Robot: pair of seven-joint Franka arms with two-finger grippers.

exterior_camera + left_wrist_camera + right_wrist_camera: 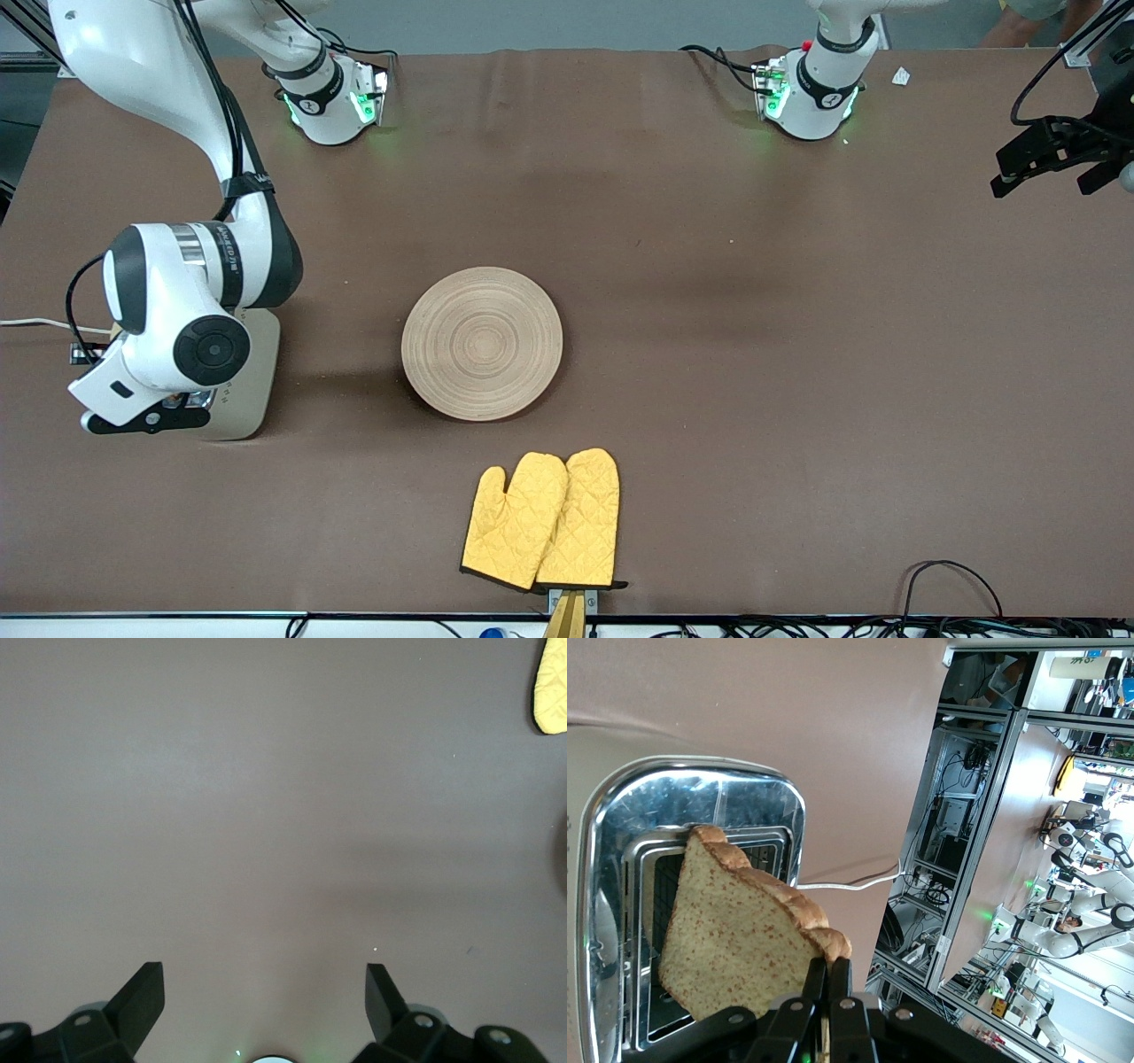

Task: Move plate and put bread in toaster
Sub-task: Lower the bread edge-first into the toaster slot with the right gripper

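Brown and speckled, the bread (pixel 740 939) hangs by one crust corner in the right hand (pixel 827 979), whose two fingers are clenched tight on it so the slice dangles edge-down, the way it has to go into a slot. It is over the chrome top of the toaster (pixel 700 815), tilted a little and seemingly reaching down into the open slot, though how deep it sits I cannot tell. A corner grip keeps the fingers clear of the hot-looking metal rim, and I judge the next move needs the slice squared to the slot before letting go. In the front view the toaster (pixel 248 390) stands near the edge of the bench at the right arm's end, mostly hidden under that arm's wrist, its white cord (pixel 35 322) trailing off that edge. The plate (pixel 482 343) lies flat and bare about the middle of the bench, so the plate part of the job looks done, with the bread already off it. A pair of yellow oven mitts (pixel 542 521) lies at the bench edge nearest the front camera. The left hand (pixel 266 997) waits, released with fingers wide apart, over bare bench (pixel 266 797) toward the corner at the left arm's end.
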